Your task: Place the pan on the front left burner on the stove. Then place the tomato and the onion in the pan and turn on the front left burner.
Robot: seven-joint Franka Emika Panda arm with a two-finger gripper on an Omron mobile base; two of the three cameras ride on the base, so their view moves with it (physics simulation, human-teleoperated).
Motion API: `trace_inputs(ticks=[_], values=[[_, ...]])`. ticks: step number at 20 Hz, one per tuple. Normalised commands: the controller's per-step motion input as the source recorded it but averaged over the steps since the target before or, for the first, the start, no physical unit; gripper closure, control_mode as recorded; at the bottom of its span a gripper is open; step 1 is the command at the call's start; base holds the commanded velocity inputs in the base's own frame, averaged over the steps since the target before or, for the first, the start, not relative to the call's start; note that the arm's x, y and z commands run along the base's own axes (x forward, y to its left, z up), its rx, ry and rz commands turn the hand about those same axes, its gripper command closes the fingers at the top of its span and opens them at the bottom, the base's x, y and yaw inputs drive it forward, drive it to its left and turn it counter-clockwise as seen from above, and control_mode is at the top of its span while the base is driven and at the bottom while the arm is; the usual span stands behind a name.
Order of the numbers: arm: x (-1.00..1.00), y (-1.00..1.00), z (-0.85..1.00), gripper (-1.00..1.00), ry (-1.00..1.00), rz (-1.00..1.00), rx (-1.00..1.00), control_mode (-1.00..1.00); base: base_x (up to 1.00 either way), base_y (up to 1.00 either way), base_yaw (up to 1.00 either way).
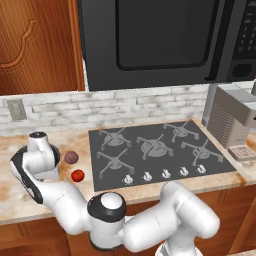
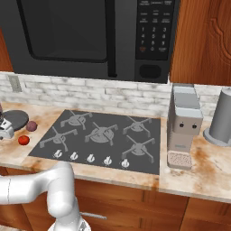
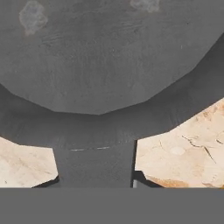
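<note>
Closest to the hand camera is the short straight handle of the pan (image 3: 100, 57), which runs down the middle of that view. The gripper (image 2: 6, 131) is clenched on it. The fingertips themselves are hidden, so the exact contact cannot be seen. The white arm reaches across to the left end of the counter (image 3: 183, 148), with the hand pointing down at the pan's near side.

The pan sits flat on the marbled counter, left of the stove (image 1: 137, 161) and towards the back wall, and its dark round bowl is empty. Just beside the pan, between it and the stove's left edge, lies the onion (image 1: 71, 157). The tomato (image 1: 77, 175) lies a little nearer the counter's front edge, close to the onion but not touching it. Both rest on the counter, outside the pan.

On the stove, the front left burner (image 1: 115, 161) stands bare at the front left corner of the cooktop. A row of knobs (image 1: 164, 174) runs along the stove's front edge.

A coffee machine (image 2: 182, 126) stands on the counter just right of the stove, and a grey canister (image 2: 222, 117) stands farther right. A black microwave (image 1: 150, 40) hangs above the stove, and a wall outlet (image 1: 16, 109) sits in the brick backsplash at the left.
</note>
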Motion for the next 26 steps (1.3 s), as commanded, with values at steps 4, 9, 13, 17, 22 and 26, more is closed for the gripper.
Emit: trace_inputs(ticks=[4,9,13,17,22,26], values=[[-0.07,-0.21,-0.16,1.0,-0.04,0.0,0.11,-1.0,0.0,0.0,0.0],[0.0,-0.01,0.01,1.0,-0.05,0.0,0.05,-1.0,0.0,0.0,0.0],[0.06,0.0,0.29,1.0,0.0,0.0,0.02,-1.0,0.0,0.0,0.0],[0.02,0.0,0.71,1.0,0.0,0.0,0.0,-1.0,0.0,0.0,0.0],[0.0,0.0,0.78,1.0,0.05,0.0,0.0,-1.0,0.0,0.0,0.0],[-0.31,-0.03,0.37,1.0,0.12,-0.13,0.0,-1.0,0.0,0.0,0.0]])
